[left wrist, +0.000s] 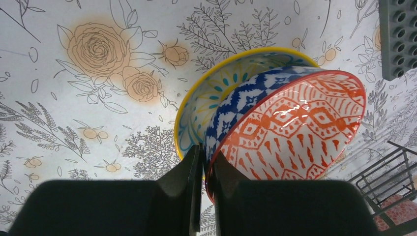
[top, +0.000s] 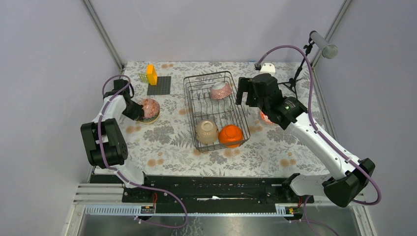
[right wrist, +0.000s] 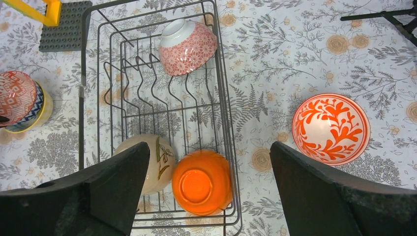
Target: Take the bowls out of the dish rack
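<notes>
The black wire dish rack stands mid-table and holds a pink speckled bowl, a beige bowl and an orange bowl, all upside down or on their sides. My left gripper is shut on the rim of the blue-white patterned bowl, which has an orange-red inside and sits tilted in a yellow-rimmed bowl on the table left of the rack. My right gripper is wide open in the air by the rack's right side. A white bowl with red pattern sits on the table right of the rack.
A flat black mat with a yellow block lies at the back left. A black stand rises at the back right. The flowered cloth covers the table between rack and stack.
</notes>
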